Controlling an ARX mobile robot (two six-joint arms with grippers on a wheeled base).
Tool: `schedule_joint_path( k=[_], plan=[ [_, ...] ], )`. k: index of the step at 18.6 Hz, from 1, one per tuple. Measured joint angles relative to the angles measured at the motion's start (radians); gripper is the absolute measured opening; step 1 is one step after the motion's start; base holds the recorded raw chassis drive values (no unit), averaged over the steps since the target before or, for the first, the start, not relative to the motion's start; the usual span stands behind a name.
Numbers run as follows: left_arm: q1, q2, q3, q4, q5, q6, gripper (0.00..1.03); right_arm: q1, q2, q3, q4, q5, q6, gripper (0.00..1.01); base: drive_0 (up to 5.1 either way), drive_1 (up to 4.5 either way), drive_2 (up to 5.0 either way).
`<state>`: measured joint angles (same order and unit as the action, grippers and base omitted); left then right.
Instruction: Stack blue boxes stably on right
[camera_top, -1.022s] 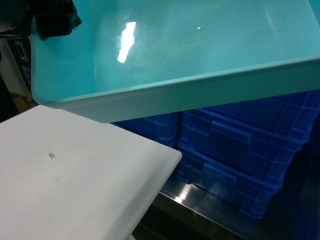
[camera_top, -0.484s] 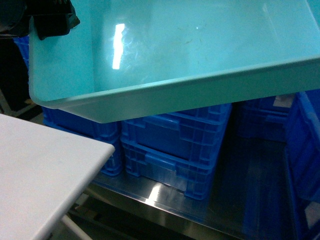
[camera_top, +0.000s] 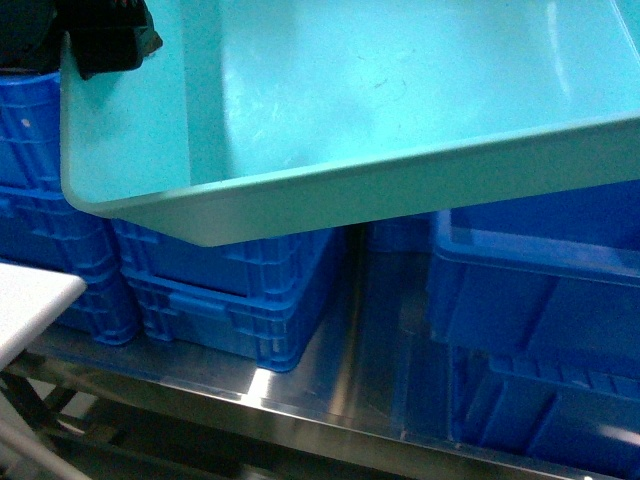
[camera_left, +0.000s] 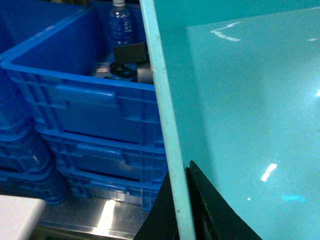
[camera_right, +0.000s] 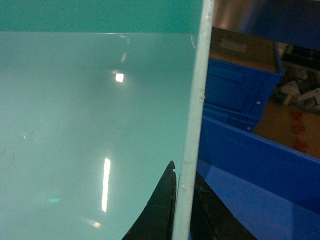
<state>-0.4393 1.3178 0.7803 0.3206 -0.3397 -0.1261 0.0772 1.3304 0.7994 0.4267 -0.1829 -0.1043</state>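
The turquoise tub (camera_top: 400, 110) is held aloft across the upper part of the head view, tilted, its near rim sloping down toward the left. It is pinched on opposite walls: in the left wrist view the left gripper (camera_left: 182, 210) is seen at the bottom centre with one black finger on each side of the rim, and the right gripper (camera_right: 182, 210) is clamped the same way at the bottom centre of its own view.

The royal-blue crate (camera_top: 540, 300) meant to receive it sits at the lower right of the head view, on a steel shelf (camera_top: 350, 370). Another stack of blue crates (camera_top: 220, 290) stands at the lower left.

Several risks can be judged. A thin, smooth wall is gripped, so slippage is possible if the arms drift apart. If the tilt is not levelled, a crooked seat on the crate rim could result. The left stack could be mistaken for the target.
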Motion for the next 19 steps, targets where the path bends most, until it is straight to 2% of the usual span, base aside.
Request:
schedule_joint_path(
  k=[6,8,10,15,19],
  plan=[
    [0.003,-0.002,0.0,-0.001,0.001,0.0,0.02,0.001,-0.003,0.001,0.002,0.0,0.0,0.07,2.8,-5.84,-2.1],
    [0.001,-0.002,0.0,-0.002,0.001,0.0,0.02,0.0,-0.004,0.001,0.0,0.0,0.001,0.07,-1.5,-1.52,-1.5],
    [-0.009,-0.002,0.002,0.008,0.002,0.0,0.02,-0.012,-0.004,0.001,0.0,-0.002,0.003,0.07,-0.4,-0.38,-0.4],
    [0.002,-0.001,0.001,0.0,0.003,0.0,0.02,-0.004,-0.005,0.001,0.0,-0.002,0.002,0.07,0.2,0.2,0.2],
    [0.0,-0.005,0.001,0.002,0.003,0.0,0.02,-0.004,-0.008,0.001,0.004,-0.002,0.002,0.07,-0.1,3.68,-3.8]
  ],
)
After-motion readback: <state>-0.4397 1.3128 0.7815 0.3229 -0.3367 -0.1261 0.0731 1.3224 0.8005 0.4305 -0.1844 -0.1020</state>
